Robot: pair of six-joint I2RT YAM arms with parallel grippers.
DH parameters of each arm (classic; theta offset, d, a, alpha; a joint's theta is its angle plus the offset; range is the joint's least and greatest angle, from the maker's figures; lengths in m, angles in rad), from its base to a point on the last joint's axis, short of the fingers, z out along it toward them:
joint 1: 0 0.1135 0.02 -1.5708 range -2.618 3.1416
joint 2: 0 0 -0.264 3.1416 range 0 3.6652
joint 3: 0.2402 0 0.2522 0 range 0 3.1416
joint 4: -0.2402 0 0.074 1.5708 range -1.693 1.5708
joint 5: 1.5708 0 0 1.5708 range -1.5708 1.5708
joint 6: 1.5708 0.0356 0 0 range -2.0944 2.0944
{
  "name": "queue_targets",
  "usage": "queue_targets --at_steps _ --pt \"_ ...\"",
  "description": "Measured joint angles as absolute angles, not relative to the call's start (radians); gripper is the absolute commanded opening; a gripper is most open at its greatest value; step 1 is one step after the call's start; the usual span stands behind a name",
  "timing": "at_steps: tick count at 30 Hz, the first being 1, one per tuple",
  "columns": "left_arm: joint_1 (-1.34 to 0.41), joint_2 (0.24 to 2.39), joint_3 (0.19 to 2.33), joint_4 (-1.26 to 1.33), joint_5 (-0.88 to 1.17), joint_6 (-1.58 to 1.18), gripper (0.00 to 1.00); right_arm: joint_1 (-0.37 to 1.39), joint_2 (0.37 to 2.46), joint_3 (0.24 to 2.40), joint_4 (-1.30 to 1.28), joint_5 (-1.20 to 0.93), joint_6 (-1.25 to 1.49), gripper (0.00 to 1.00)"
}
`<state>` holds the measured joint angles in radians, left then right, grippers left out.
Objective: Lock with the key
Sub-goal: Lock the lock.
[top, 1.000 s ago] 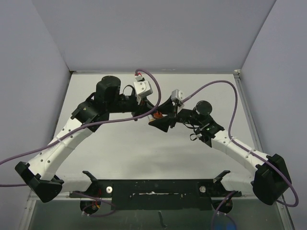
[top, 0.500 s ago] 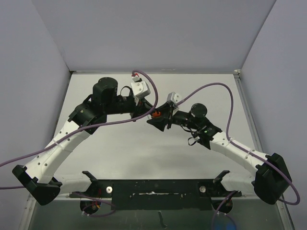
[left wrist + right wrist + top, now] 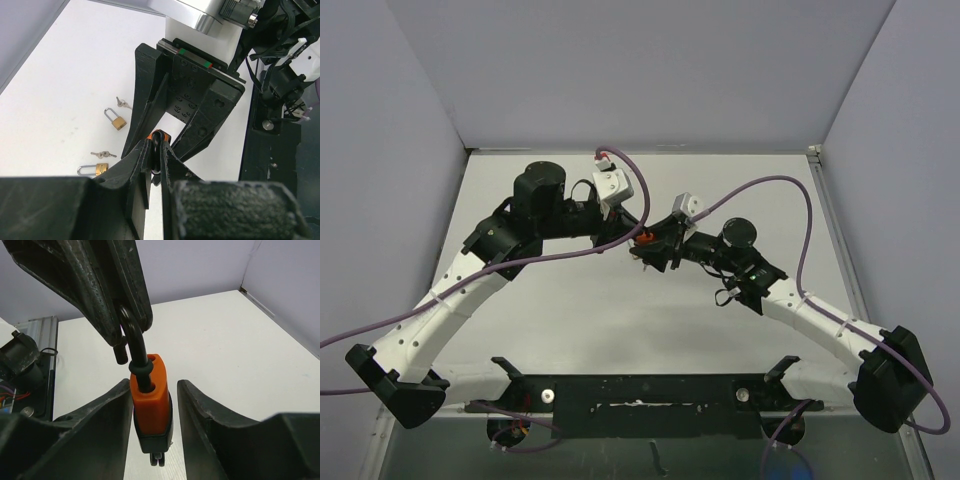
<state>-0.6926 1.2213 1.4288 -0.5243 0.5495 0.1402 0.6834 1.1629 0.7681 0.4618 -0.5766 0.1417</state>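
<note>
The orange padlock (image 3: 149,405) hangs in the air between the two arms above the counter (image 3: 60,100), well clear of its surface. The left pincer (image 3: 156,145) is clamped on its dark shackle (image 3: 136,347), from which the body dangles. The right pincer (image 3: 152,385) faces it with its fingers apart, one on each side of the orange body. The near-side finger looks to be touching, while a thin gap shows on the other side, so it has no grip yet. The shackle is open. Its long leg sits in the body, and its short free leg (image 3: 120,354) hangs outside, swung away from the empty hole in the top. A small metal piece (image 3: 157,458) pokes out below the body. It is probably the key seated in the cylinder, though the right wrist view is too tight there to be sure. Two brass padlocks (image 3: 118,123) (image 3: 100,168) lie on the counter below, each with its keys (image 3: 121,103) (image 3: 102,154) just beside it, and neither is involved. The step in hand appears to be taking hold of the body so that the lock can be closed. The next move calls for the right pincer to close squarely on the orange sides, then turn the body until the empty hole lines up under the free leg. It should then press upward to seat the leg while the left pincer holds the shackle firm. A skewed grip could twist the body off line, or knock the key.
</note>
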Motion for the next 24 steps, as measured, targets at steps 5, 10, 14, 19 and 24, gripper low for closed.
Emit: queue_targets --at_steps 5,10,14,19,24 --pt "-0.693 1.221 1.429 -0.527 0.546 0.141 0.0 0.683 1.163 0.768 0.455 -0.583 0.141 0.15" --pt "-0.693 1.221 1.429 -0.53 0.546 0.14 0.0 0.683 1.163 0.768 0.451 -0.592 0.139 0.0" --pt "-0.693 1.22 1.425 -0.529 0.547 0.141 0.0 0.683 1.163 0.768 0.449 -0.605 0.138 0.0" --pt "-0.693 1.217 1.413 -0.53 0.549 0.144 0.0 0.683 1.166 0.768 0.437 -0.623 0.138 0.0" --pt "-0.692 1.204 1.395 -0.524 0.557 0.155 0.0 0.683 1.166 0.768 0.43 -0.647 0.139 0.0"
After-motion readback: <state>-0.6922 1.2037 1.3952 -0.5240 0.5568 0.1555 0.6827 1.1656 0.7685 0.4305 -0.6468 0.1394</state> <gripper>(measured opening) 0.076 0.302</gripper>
